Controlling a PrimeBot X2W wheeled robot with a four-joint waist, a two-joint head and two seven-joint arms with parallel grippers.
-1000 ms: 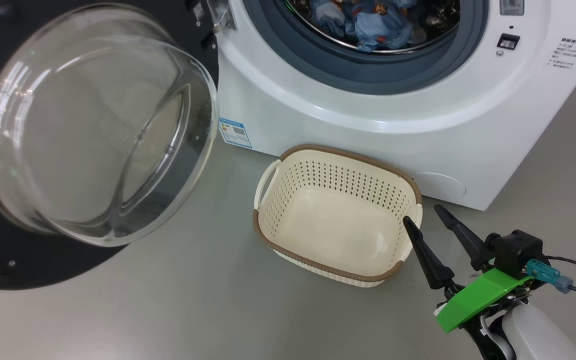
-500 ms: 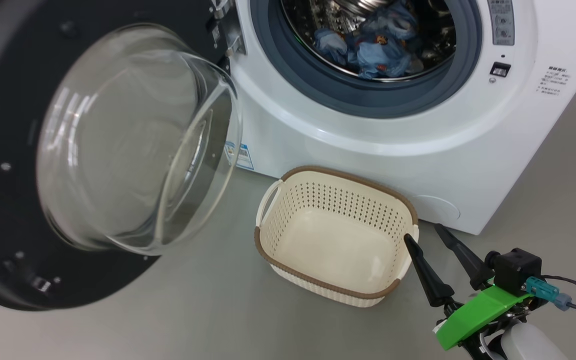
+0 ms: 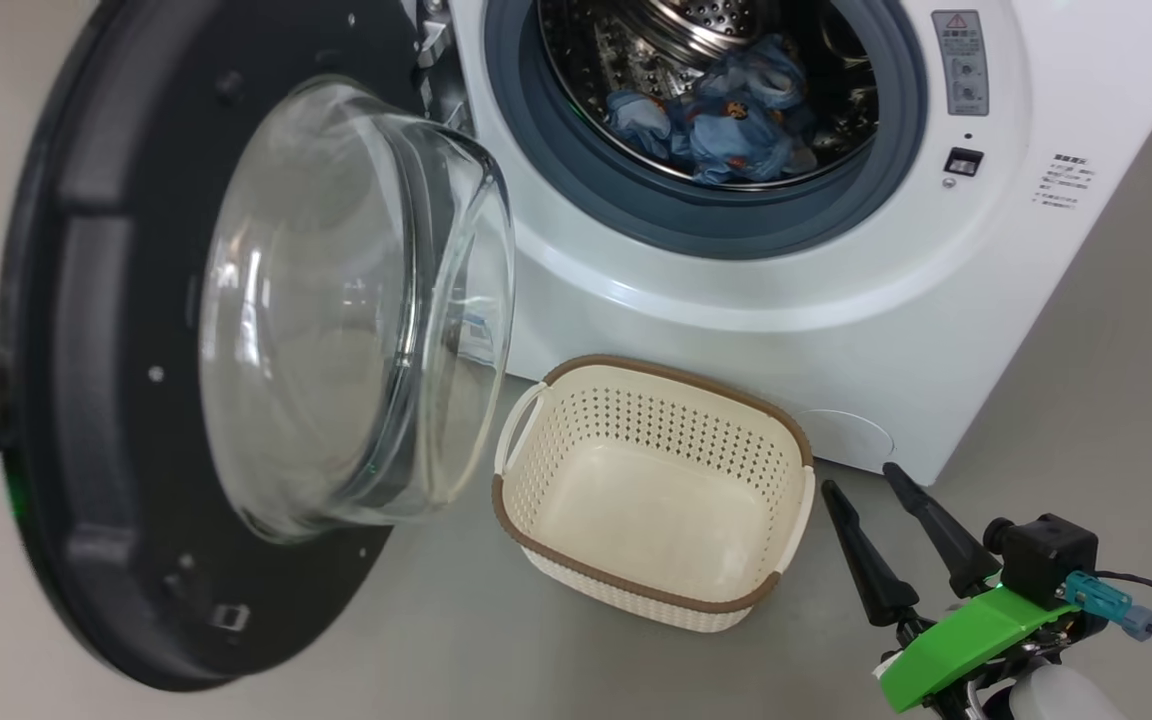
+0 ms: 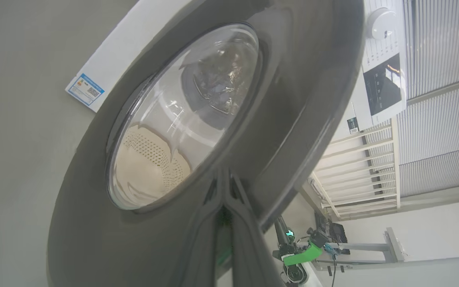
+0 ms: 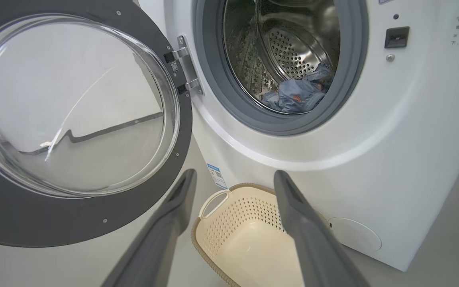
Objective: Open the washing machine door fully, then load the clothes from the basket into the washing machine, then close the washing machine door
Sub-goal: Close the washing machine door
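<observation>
Clothes [image 3: 726, 125] lie bunched low in the steel drum of the washing machine [image 3: 736, 300], well behind the grey-blue gasket [image 3: 576, 190], with nothing draped over its lip. On the floor [image 3: 436, 620], touching or just short of the machine's front panel, the basket [image 3: 678, 373] sits upright and empty. Loading therefore looks done, and the step in hand is judged to be closing.

The washing machine door [image 3: 86, 300] stands swung out on its hinge [image 5: 185, 63] at the left of the opening, its glass bowl [image 3: 336, 300] facing the drum. The left gripper [image 4: 224, 179] sits behind the door, its two fingers pressed together with nothing between them, their tips against the black outer face near the rim. In the head view its dark tip meets the door's far edge. The right gripper [image 3: 858, 478] hovers low over the floor just beside the basket's right end, fingers spread wide and empty.

Next, the left arm probably needs to push along the door's arc, following the rim round the hinge instead of shoving straight. The push should carry on until the bowl seats in the gasket and the catch reaches the latch slot [image 3: 963, 160]. Whether the door's lower edge clears the basket's near corner cannot be told. The right gripper seems best kept out of the sweep.
</observation>
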